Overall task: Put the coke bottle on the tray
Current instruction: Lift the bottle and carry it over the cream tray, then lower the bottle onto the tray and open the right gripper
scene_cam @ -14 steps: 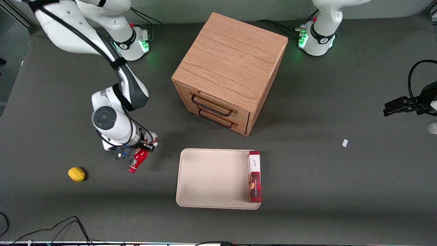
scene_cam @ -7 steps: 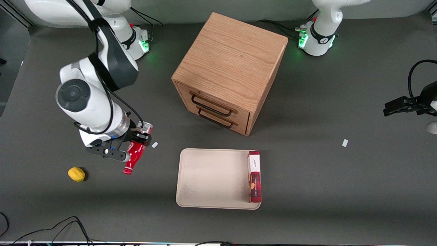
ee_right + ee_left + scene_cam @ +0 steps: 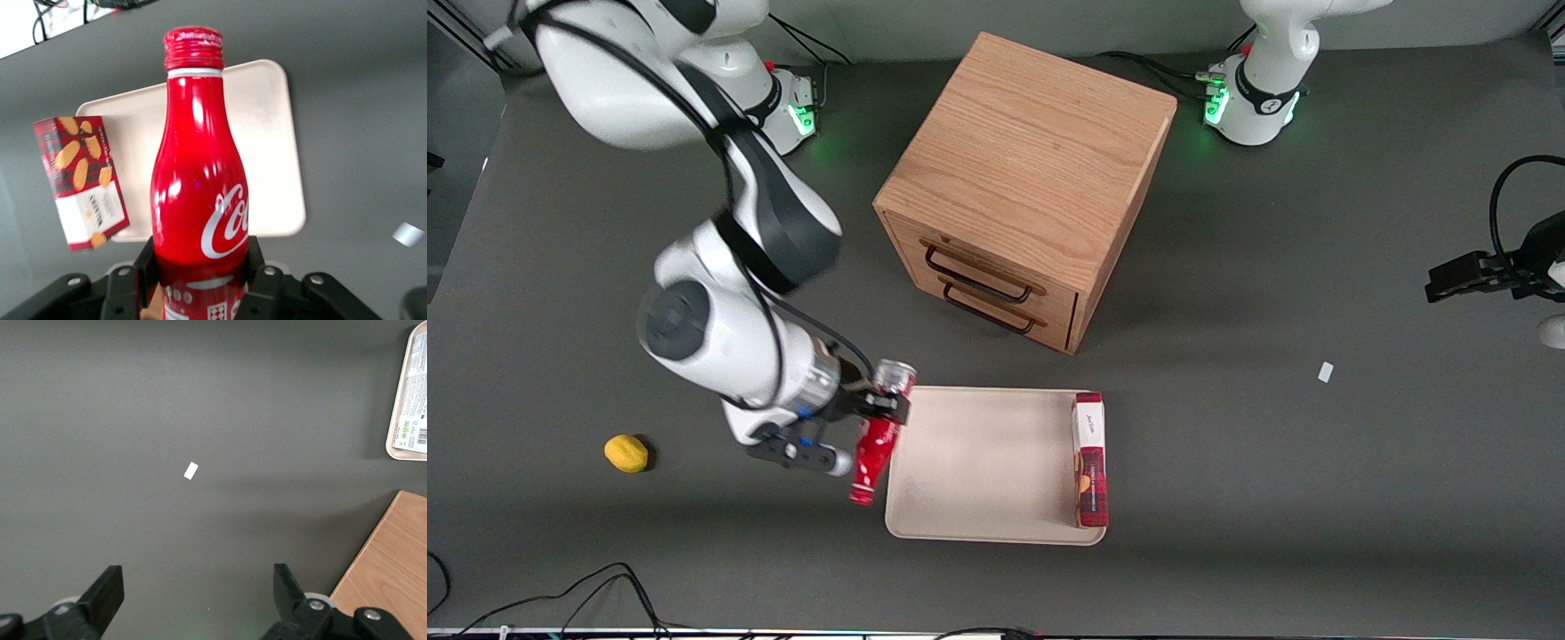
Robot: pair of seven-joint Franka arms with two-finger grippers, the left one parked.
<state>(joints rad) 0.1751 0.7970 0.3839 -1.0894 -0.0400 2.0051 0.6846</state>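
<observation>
One bottle, one tray, and it's nearly there. Starting nearest the front camera: the slim red coke bottle with the white script logo (image 3: 873, 449) hangs in the air, tilted, red-capped neck pointing toward the camera and silver base end up by the wrist. The right arm's black two-finger gripper (image 3: 869, 418) is clenched on the lower body of the bottle, near that base; in the wrist view the fingers (image 3: 257, 267) press against both sides just under the logo. The bottle (image 3: 199, 173) is over the edge of the big flat beige rectangular tray (image 3: 978, 462) at the working arm's end, neck just outside the rim, so not on it yet.

Past the fingers toward the parked arm's end, a red plaid rectangular snack box (image 3: 1091, 460) lies along the tray's edge, well apart from the bottle, with plenty of bare tray between. A small yellow lemon-looking thing (image 3: 626, 452) sits on the dark table (image 3: 1316, 498), away from the fingers toward the working arm's end. Farther from the camera than the tray is the wooden two-drawer cabinet (image 3: 1024, 187).

My guess on handling: glossy metal, so rigid and light but slick, and narrow enough to tip over easily. The grip on the wide lower body looks sensible; the thin neck would be worse. I'd lay it down or set it gently.
</observation>
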